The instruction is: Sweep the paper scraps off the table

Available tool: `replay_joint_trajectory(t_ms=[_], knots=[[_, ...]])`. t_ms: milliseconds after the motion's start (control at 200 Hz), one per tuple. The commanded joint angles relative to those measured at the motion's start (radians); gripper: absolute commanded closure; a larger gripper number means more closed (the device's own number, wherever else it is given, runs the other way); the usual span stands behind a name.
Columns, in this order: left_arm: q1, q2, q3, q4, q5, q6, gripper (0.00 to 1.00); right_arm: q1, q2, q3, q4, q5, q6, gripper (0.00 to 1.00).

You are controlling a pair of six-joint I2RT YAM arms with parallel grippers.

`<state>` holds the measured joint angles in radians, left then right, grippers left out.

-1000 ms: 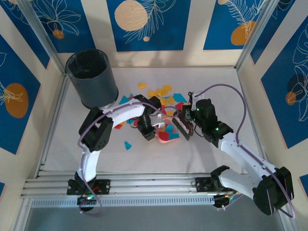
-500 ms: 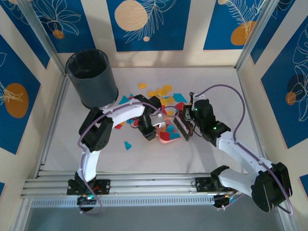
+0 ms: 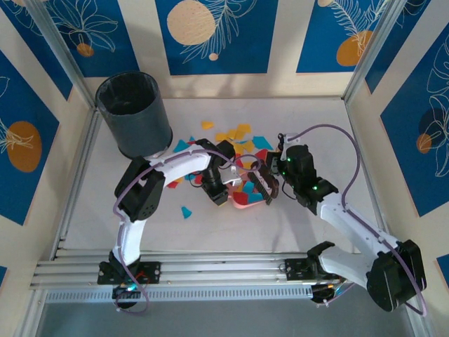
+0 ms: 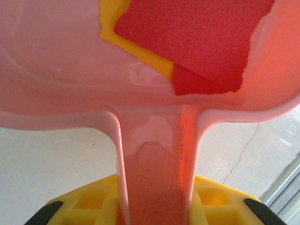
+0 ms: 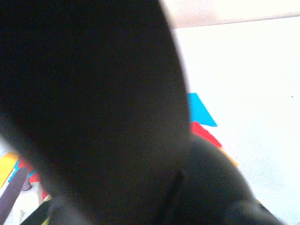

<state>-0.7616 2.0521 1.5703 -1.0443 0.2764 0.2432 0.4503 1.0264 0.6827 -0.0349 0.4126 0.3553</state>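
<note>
Left gripper is clamped on the pink dustpan handle. The right gripper, closed, seems to hold the brush. Paper scraps lie at its ten o'clock.

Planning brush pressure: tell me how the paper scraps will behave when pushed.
The paper scraps look thin and flat, so probably light and floppy. Those in the dustpan lie overlapped, so they likely stack rather than roll. Lying loose, they might scatter under a quick brush stroke.
</note>
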Motion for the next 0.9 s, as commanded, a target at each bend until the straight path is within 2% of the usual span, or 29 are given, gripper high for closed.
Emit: replay_joint_trajectory(t_ms=[0,180,355,750,895], knots=[[-0.007,-0.062,-0.022,0.01,0.002,0.006,1.0,-0.006,-0.079,-0.008,0.009,0.055,0.019,1.0],[-0.002,-0.113,-0.045,0.045,-0.019,-0.002,1.0,-0.014,-0.155,-0.024,-0.027,0.161,0.012,1.0],[0.012,-0.156,-0.067,0.071,-0.033,-0.007,1.0,-0.039,-0.198,-0.041,-0.068,0.207,0.007,1.0],[0.073,-0.255,-0.083,0.202,0.01,-0.112,1.0,-0.053,-0.174,-0.046,-0.087,0.157,-0.012,1.0],[0.109,-0.303,-0.059,0.234,0.07,-0.154,1.0,-0.053,-0.161,-0.049,-0.077,0.134,-0.016,1.0]])
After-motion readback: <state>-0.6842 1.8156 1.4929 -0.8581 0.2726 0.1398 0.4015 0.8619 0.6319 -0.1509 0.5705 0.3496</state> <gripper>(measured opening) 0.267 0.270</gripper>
